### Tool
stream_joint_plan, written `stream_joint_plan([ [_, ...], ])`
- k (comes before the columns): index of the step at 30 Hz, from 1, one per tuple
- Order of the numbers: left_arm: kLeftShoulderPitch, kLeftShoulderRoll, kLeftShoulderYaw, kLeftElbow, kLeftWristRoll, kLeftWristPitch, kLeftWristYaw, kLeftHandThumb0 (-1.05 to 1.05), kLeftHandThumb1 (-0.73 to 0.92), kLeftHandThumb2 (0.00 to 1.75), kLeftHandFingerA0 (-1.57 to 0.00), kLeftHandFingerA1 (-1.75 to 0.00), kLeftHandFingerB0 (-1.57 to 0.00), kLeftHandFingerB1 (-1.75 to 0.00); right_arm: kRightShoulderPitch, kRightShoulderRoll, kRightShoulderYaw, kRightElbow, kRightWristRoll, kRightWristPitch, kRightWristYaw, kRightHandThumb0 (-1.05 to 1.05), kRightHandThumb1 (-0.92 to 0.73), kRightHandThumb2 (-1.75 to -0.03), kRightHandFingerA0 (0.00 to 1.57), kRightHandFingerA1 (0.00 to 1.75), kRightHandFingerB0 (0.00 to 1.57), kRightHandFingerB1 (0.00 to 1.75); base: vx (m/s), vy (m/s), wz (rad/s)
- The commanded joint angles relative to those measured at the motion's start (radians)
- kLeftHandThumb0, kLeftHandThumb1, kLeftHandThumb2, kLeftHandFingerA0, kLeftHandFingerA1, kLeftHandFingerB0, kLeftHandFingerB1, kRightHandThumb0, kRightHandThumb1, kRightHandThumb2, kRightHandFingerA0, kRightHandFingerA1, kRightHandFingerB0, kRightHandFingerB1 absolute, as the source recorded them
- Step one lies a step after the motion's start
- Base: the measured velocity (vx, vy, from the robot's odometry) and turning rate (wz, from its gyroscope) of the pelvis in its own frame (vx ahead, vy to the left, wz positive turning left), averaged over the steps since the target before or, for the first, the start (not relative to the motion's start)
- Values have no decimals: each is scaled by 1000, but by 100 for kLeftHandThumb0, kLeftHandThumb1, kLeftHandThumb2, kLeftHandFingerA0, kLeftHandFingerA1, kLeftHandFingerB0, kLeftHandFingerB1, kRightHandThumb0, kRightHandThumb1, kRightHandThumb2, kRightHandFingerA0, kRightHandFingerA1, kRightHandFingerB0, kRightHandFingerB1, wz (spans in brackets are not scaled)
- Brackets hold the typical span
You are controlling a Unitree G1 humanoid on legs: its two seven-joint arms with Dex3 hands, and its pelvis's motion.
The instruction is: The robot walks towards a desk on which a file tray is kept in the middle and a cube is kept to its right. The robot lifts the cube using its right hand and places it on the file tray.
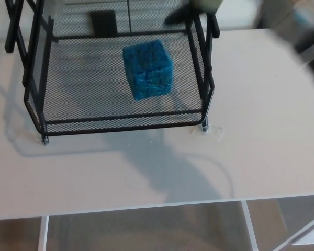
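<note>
1. Looking down in the head view, the white desk point(261, 120) fills most of the picture. Its left and right ends run out of frame, and only part of its near edge shows.
2. The black wire-mesh file tray point(78, 83) stands on the left-centre part of the desk. The top edge of the picture cuts off its back and its upper left frame, so its full height cannot be judged.
3. The blue cube point(147, 69) rests on the tray's mesh floor, right of the floor's middle and clear of every wall. It sits slightly turned, with one corner towards the camera. Its top and two side faces show.
4. The tray's left front foot point(45, 140) and right front foot point(204, 127) both stand on the desk.
5. A black rectangle point(103, 22) shows through the mesh behind the tray. The dark blurred shape point(180, 14) by the tray's right rear post is part of the right hand. The rectangle cannot be identified. The upper right corner of the picture is smeared.
6. A soft grey shadow point(167, 167) lies on the desk in front of the tray. Whatever casts it is out of frame.
7. White frame bars point(249, 225) show below the near edge of the desk, partly cut off.
8. The left hand is out of view and the right hand is only partly in view, blurred, so their pose and finger positions cannot be told. The cube stands free.
</note>
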Motion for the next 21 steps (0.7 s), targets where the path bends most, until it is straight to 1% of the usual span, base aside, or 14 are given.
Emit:
stream_joint_plan([
  [1, 24, 5, 9, -5, 0, -29, 8, -105, 47, 148, -60, -100, -37, -84, -74, -200, -242, -106, 194, 7, 153, -102, -61, -88, 0, 11, 1, 5, 0, 0, 0],
  [3, 33, 3, 20, -11, -12, -35, 1, -105, 45, 147, -59, -100, -34, -83, -49, -303, -355, -103, 240, -1, 143, -100, -62, -93, 0, 14, 0, 12, 0, 0, 0],
  [4, 33, 3, 15, -11, -6, -39, 1, -105, 46, 137, -67, -102, -59, -96, -37, -341, -402, -117, 240, 48, 140, -83, -56, -82, 0, 0, 0, 21, 0, 0, 0],
  [6, 32, 4, 19, -1, -6, -33, 2, -104, 46, 136, -67, -100, -58, -93, -2, -397, -461, -148, 237, 72, 125, -93, -61, -87, 0, 0, 0, 15, 0, 0, 0],
  [7, 25, 3, 13, 7, 3, -22, 17, -105, 45, 147, -78, -107, -38, -84, 98, -555, -627, -95, 308, -21, 109, -86, -64, -97, 0, 24, 0, 8, 0, 0, 0],
  [10, 26, 4, 7, 10, 11, -29, 16, -105, 48, 149, -76, -106, -39, -85, 251, -648, -815, -107, 340, -2, 101, -83, -60, -90, 0, 16, 0, 7, 0, 0, 0],
  [12, 26, 4, 10, 8, 8, -28, 18, -105, 46, 148, -84, -110, -45, -88, 340, -710, -882, -42, 362, -108, 97, -83, -63, -91, 0, 11, 0, 4, 0, 0, 0],
  [13, 25, 8, 11, 7, 6, -26, 16, -105, 44, 148, -88, -113, -46, -89, 414, -705, -971, -74, 360, -67, 111, -64, -74, -66, 0, 9, 0, 27, 0, 0, 0],
  [14, 20, 11, 15, 3, 1, -20, 12, -104, 50, 151, -77, -108, -42, -87, 573, -686, -1166, -122, 355, -8, 141, -64, -57, -94, 0, 34, 3, 23, 0, 0, 0],
  [16, 16, 13, 18, 0, -3, -18, 6, -104, 44, 139, -72, -104, -63, -97, 730, -659, -1346, -144, 346, 33, 149, -69, -58, -94, 3, 31, 3, 25, 0, 0, 0],
  [17, 17, 17, 19, -4, -5, -25, -1, -105, 48, 149, -81, -110, -40, -86, 843, -627, -1451, -128, 322, 51, 104, -71, -58, -94, 1, 37, 0, 27, 0, 0, 0],
  [19, 12, 16, 23, -7, -9, -25, -5, -105, 48, 149, -81, -110, -40, -86, 942, -605, -1529, -103, 321, 36, 58, -71, -58, -94, 1, 37, 0, 27, 0, 0, 0],
  [20, 14, 17, 35, -7, -22, -25, -11, -105, 46, 149, -81, -111, -45, -90, 1106, -547, -1621, -18, 355, -25, -47, -72, -62, -93, 10, 48, 5, 27, 0, 0, 0],
  [21, 15, 17, 34, -7, -20, -25, -6, -105, 47, 151, -83, -113, -48, -93, 1188, -512, -1649, -16, 340, -8, -85, -65, -79, -65, 41, 58, 9, 22, 0, 0, 0],
])
